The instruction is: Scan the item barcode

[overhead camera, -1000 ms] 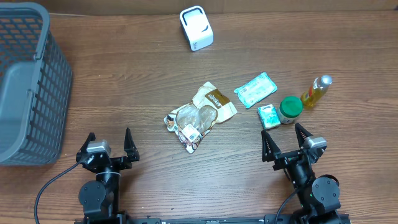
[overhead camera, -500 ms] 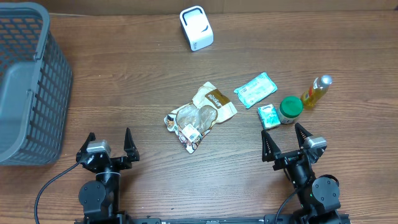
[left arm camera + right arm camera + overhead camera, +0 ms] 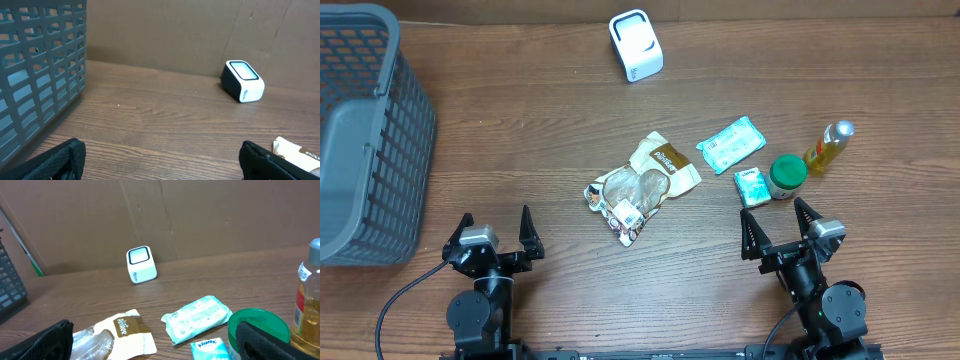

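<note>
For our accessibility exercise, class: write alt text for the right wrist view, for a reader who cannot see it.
A white scanner stands on a wooden table before a cardboard wall; nearer are a snack bag, a wipes pack, a Kleenex pack, a green-lidded jar and a bottle of yellow liquid.

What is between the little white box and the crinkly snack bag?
Nothing: only bare brown wooden table lies between the small white box-shaped scanner and the clear plastic snack bag, as the overhead view shows.
</note>
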`<state>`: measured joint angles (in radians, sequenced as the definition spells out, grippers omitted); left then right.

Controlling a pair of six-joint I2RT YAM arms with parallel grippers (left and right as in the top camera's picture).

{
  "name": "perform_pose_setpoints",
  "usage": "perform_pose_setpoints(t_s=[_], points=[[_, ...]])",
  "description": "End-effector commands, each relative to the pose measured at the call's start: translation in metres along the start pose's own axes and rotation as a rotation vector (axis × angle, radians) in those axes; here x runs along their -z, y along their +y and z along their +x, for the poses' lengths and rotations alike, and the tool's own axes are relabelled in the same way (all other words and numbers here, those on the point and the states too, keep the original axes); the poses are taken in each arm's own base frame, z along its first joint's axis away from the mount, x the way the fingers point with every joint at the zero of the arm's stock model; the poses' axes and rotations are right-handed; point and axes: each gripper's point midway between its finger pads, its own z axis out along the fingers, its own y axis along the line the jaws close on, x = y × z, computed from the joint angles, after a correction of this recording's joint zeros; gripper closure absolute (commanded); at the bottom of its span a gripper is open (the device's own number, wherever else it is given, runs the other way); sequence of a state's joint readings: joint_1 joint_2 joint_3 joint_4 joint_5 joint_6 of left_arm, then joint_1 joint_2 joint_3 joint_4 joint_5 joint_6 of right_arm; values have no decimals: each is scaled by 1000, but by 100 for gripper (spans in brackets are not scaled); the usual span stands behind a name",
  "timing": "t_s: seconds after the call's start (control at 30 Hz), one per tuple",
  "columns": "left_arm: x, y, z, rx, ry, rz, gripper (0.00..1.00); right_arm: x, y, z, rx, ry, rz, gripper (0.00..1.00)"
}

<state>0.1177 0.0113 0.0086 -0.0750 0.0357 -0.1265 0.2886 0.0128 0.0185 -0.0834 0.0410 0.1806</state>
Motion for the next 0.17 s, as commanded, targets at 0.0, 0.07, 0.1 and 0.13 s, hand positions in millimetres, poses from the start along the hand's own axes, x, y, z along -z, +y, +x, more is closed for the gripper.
perform_pose_setpoints(t_s=[0.0,0.07,0.1,0.13], points=[[0,0,1,-19,-1,-3,0,0,-1,2,-2,-3,2,0],[0,0,1,-19,-2,-3,1,0,-1,2,-2,-3,2,0],[0,0,1,-19,-2,-3,1,0,-1,2,-2,-3,2,0],[0,0,1,-19,-2,-3,0,0,-1,2,-2,-3,2,0]])
